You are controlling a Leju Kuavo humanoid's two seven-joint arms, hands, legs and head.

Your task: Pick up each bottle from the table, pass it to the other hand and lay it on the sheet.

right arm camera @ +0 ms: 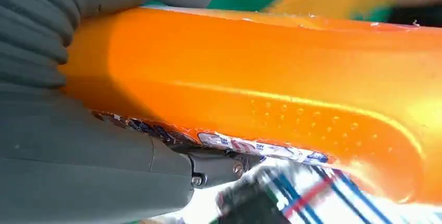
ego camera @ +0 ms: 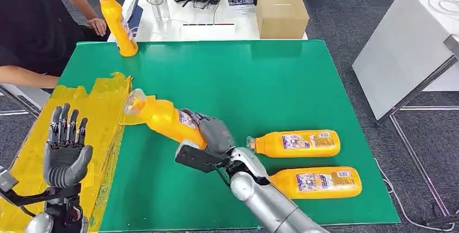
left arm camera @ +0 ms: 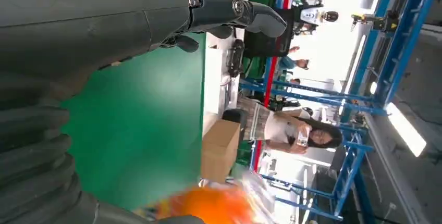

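Observation:
My right hand (ego camera: 214, 134) grips an orange bottle (ego camera: 162, 117) by its lower body and holds it tilted above the green table (ego camera: 260, 81), cap end toward the yellow sheet (ego camera: 103, 114). Up close in the right wrist view, the same bottle (right arm camera: 271, 94) lies across my right hand (right arm camera: 78, 146). My left hand (ego camera: 66, 149) is raised over the sheet with fingers straight and apart, holding nothing; its fingers (left arm camera: 229, 13) are spread in the left wrist view. Two more orange bottles (ego camera: 296, 143) (ego camera: 319, 182) lie on their sides at the table's right front. A fourth bottle (ego camera: 116, 21) stands at the far left corner.
A seated person in black (ego camera: 32, 21) is at the table's far left, one hand near the standing bottle. Behind the green table is a white table with a cardboard box (ego camera: 280, 15), a clear glass (ego camera: 157, 0) and devices. A white panel (ego camera: 406, 38) stands to the right.

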